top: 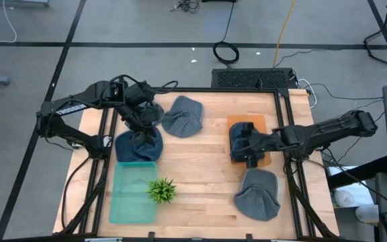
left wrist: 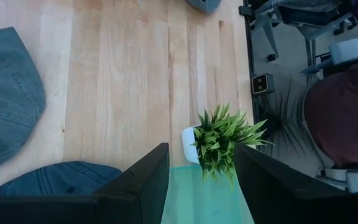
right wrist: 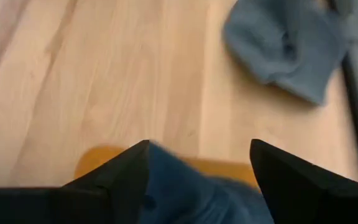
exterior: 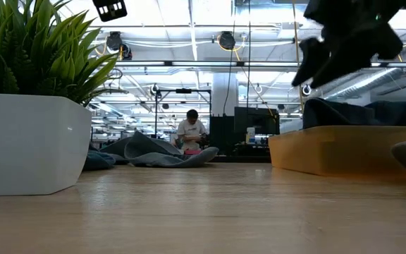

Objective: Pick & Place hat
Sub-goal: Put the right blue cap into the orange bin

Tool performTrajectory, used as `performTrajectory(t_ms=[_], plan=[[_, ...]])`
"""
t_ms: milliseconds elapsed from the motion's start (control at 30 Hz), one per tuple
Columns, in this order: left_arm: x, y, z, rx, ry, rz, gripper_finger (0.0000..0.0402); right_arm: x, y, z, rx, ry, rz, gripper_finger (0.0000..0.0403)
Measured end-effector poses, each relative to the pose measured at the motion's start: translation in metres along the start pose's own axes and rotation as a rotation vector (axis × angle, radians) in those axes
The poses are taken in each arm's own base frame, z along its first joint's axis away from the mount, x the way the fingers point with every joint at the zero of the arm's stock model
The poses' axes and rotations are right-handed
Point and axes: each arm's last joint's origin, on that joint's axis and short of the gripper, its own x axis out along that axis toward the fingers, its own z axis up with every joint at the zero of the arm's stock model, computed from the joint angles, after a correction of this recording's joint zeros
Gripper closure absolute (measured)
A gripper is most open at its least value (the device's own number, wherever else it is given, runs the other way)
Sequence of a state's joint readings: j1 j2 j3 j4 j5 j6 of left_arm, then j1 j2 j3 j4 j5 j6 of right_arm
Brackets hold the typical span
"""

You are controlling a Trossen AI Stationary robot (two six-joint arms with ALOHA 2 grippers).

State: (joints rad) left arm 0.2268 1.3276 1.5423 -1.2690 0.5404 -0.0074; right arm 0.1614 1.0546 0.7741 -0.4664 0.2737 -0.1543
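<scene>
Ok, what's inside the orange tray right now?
A dark blue hat lies in the orange tray, with the right gripper open above it. The tray floor beneath is covered.

The whole table is seen from straight above. A level view is taken at tabletop height, close beside the potted plant. Each wrist view is aimed down near the wood. The plant, toward 7 o'clock overhead, is shared.
</scene>
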Motion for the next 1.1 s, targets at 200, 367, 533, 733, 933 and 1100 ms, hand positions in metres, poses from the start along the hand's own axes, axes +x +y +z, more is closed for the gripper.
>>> performTrajectory(t_ms=[200,367,533,733,933,1100], plan=[[0.001,-0.002,0.000,0.010,0.004,-0.005,0.0215,0.025,0.005,-0.013,0.000,0.129,0.075,0.0174],[0.003,-0.005,0.000,0.025,0.007,-0.011,0.0215,0.043,0.006,-0.028,-0.011,0.230,0.113,0.0202],[0.004,-0.007,0.000,0.032,0.011,-0.016,0.0215,0.045,0.006,-0.024,-0.059,0.185,0.144,0.0225],[0.006,-0.010,0.000,0.025,0.019,-0.020,0.0215,0.020,-0.006,-0.007,-0.080,0.101,-0.052,0.0228],[0.008,-0.014,-0.003,0.026,0.043,-0.028,0.0215,-0.009,-0.012,-0.004,0.015,0.068,0.012,0.0219],[0.008,-0.015,-0.003,0.044,0.046,-0.030,0.0215,-0.018,-0.016,-0.016,0.133,0.151,-0.019,0.0225]])
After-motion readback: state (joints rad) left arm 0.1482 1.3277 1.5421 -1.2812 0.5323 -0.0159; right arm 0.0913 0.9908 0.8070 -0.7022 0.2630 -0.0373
